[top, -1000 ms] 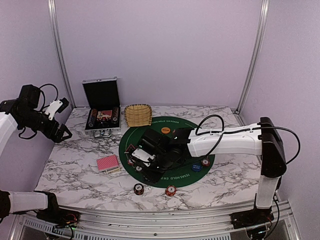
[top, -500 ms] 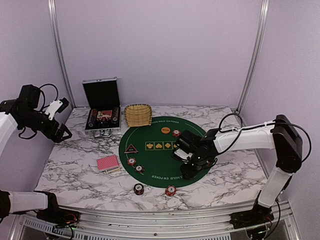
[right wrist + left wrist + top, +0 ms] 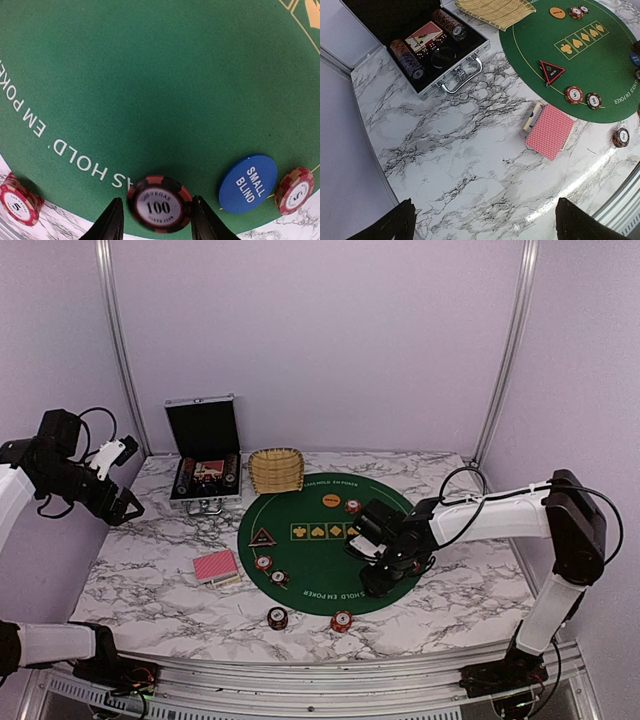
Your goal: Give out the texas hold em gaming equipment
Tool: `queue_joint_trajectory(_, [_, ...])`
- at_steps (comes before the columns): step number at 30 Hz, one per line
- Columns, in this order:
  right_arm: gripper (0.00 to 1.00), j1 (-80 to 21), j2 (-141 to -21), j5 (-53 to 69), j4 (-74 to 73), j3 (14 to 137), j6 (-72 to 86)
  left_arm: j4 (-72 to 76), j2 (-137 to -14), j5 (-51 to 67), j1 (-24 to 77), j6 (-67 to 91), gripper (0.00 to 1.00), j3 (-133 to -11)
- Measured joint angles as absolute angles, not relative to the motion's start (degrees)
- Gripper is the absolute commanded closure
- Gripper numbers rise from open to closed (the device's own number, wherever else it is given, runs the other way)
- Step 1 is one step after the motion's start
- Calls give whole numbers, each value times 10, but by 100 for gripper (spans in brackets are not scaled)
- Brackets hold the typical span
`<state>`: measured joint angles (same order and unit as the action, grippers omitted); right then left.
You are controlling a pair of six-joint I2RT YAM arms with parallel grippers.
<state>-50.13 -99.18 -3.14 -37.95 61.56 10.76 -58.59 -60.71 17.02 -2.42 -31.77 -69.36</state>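
Though hidden overhead, a chip (image 3: 159, 206) lies within the right end effector (image 3: 156, 212).

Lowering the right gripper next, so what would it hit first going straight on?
The right gripper would first meet the 100 chip sitting between its fingers on the green mat. It looks very near, though depth is unclear.

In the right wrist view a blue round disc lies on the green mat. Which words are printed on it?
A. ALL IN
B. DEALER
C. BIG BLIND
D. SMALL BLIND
D: the blue disc on the green mat carries the words SMALL BLIND in white capital letters.
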Motion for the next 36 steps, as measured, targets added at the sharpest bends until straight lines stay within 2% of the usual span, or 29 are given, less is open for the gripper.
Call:
queue_joint_trajectory(4, [47, -501, -992, -34, -380, 616, 108, -586, -607, 170, -24, -322, 1, -694])
queue_joint_trajectory(13, [47, -501, -991, -42, -396, 639, 109, -586, -606, 171, -24, -330, 1, -689])
queue_joint_trajectory(21, [34, -503, -985, -37, -402, 703, 118, -588, -607, 188, -16, -346, 1, -662])
queue_joint_trajectory(31, [28, -510, -995, 6, -389, 773, 136, -578, -657, 190, 70, -359, 1, -610])
queue_joint_trajectory(36, [19, -517, -1009, 17, -378, 786, 146, -553, -702, 174, 125, -361, 1, -602])
